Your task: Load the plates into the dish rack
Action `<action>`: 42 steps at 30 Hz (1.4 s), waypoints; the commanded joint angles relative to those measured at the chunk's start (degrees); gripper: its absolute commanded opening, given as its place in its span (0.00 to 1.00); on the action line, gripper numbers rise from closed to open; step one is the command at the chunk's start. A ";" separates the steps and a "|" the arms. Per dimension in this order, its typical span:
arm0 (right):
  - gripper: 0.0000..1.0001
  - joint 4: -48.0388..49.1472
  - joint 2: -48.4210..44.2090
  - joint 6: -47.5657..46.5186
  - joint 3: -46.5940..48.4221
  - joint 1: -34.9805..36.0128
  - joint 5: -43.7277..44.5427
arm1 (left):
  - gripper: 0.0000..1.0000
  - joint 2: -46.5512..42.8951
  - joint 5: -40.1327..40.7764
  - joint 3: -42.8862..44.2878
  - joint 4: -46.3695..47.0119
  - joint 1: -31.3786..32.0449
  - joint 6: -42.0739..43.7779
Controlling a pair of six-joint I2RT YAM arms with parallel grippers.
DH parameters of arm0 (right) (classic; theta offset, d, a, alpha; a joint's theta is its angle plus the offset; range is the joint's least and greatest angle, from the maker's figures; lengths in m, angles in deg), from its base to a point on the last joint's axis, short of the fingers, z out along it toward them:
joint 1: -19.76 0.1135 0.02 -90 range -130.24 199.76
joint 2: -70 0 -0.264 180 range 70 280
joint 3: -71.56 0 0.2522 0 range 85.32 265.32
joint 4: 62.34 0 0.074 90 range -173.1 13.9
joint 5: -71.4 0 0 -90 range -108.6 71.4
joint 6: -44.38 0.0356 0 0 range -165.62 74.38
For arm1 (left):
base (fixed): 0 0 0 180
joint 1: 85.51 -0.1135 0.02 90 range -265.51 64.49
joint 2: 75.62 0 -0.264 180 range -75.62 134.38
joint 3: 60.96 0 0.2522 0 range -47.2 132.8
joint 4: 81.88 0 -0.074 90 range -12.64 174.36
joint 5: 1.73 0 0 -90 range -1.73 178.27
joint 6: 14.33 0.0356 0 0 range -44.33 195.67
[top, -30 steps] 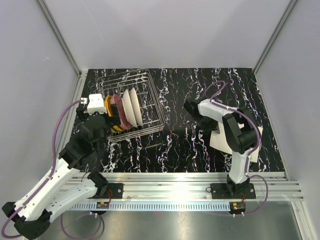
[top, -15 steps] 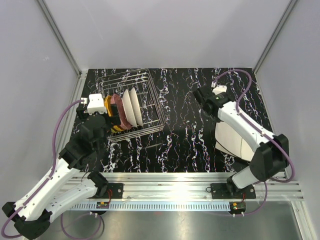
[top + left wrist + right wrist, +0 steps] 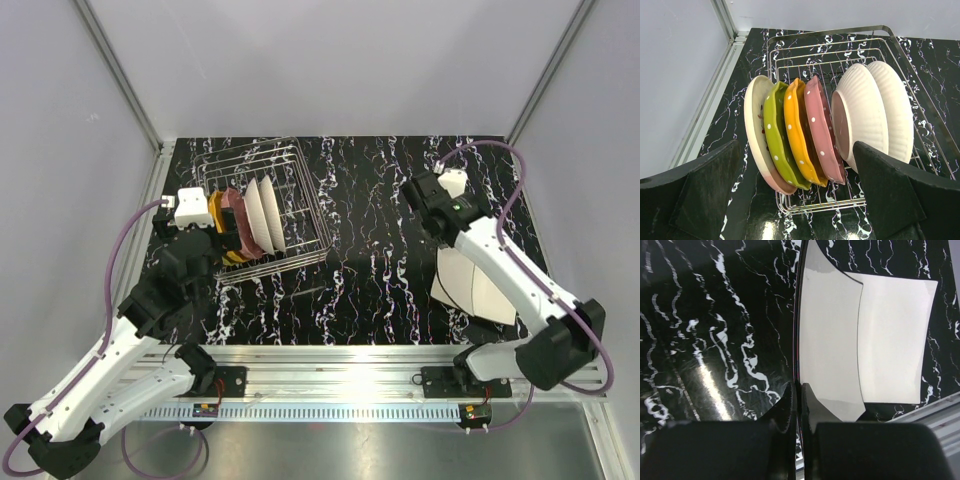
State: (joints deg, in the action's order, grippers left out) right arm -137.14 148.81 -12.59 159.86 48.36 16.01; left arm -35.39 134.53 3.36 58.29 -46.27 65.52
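The wire dish rack (image 3: 300, 165) (image 3: 840, 39) stands at the back left with several plates upright in it: a brown-rimmed white one (image 3: 753, 115), a lime-green one (image 3: 773, 131), an orange one (image 3: 794, 127), a pink one (image 3: 821, 131) and two ribbed cream ones (image 3: 867, 112). My left gripper (image 3: 205, 245) (image 3: 800, 200) is open just in front of the rack's near end, touching nothing. My right gripper (image 3: 440, 243) (image 3: 800, 390) is shut on the rim of a plain white squarish plate (image 3: 462, 285) (image 3: 830, 335) that hangs on edge. A second white plate (image 3: 895, 340) lies flat beneath it.
The black marbled table (image 3: 360, 280) runs between the rack and the right arm. An aluminium rail (image 3: 380, 365) borders the near edge, and grey walls close in the left, back and right sides.
The right gripper has closed on the white plate's rim and risen, tipping the plate up on edge. The left arm has not moved.
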 commanded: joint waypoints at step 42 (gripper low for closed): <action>0.00 21.91 -28.80 -1.31 -5.99 -3.20 -14.46 | 0.99 5.48 -6.63 5.07 -1.71 -0.22 -2.33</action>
State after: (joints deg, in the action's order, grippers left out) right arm -129.20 122.10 -13.31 152.34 45.45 5.39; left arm -29.97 128.41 5.83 56.46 -46.27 63.94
